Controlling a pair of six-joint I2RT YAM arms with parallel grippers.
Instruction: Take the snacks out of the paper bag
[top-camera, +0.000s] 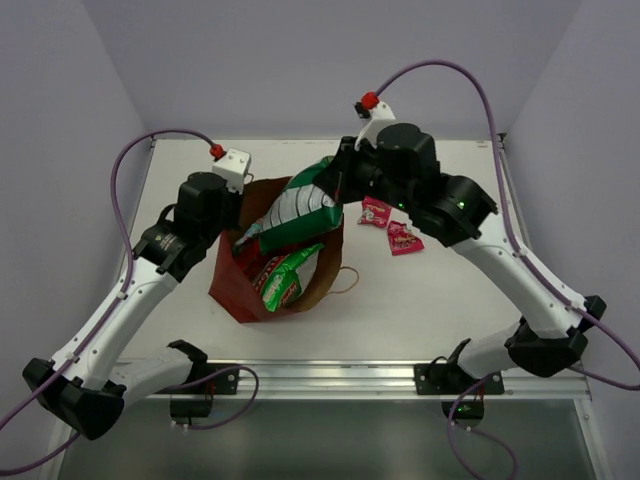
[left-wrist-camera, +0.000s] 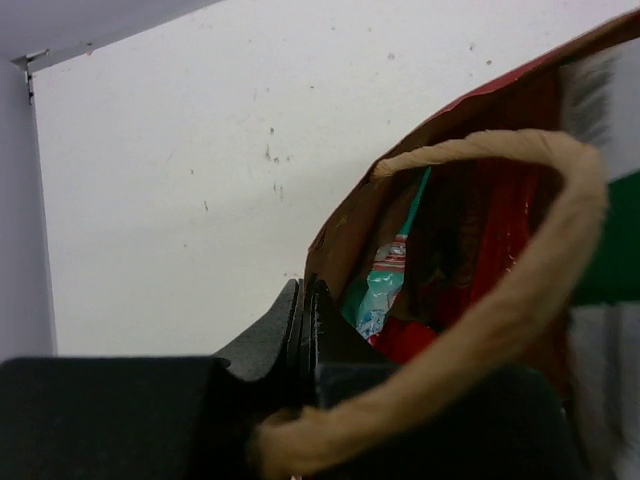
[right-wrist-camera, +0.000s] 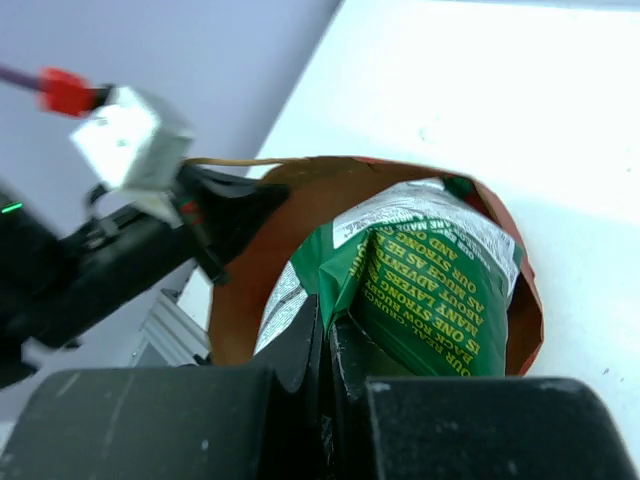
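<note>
green-white striped pack (top-camera: 300, 215) half out of the paper bag (top-camera: 230, 285), slanting up from the open mouth toward the right end effector (right-wrist-camera: 328, 325). clenched on that pack's upper edge, as the right wrist view has it, black fingers pressed together over green film with yellow print. bag itself on the white desk (top-camera: 430, 290) between the two arms, mouth gaping upward.

only from above: green chip bag (top-camera: 285, 280) with a red logo lower in the mouth, partly under the striped pack. red candy packet (top-camera: 377, 212) already out on the desk to the right of the bag, with a second red packet (top-camera: 405, 238) just beside it, both apart from the bag. one twine handle (top-camera: 345, 280) drooping onto the desk at the bag's right side.

only from the left wrist: teal packet (left-wrist-camera: 380, 295) and a red wrapper (left-wrist-camera: 410, 340) deep inside, near the brown wall. another twine loop (left-wrist-camera: 520, 260) arching close across the lens. left end effector (left-wrist-camera: 307, 300) pinched shut on the bag's rim, the paper edge rising from between the fingers.

only from the right wrist: full curve of the rim around the striped pack, and beyond it the left arm (right-wrist-camera: 100, 270) at the far rim, carrying a white camera block (right-wrist-camera: 130, 145). impossible to tell from here what else lies beneath the pack.
</note>
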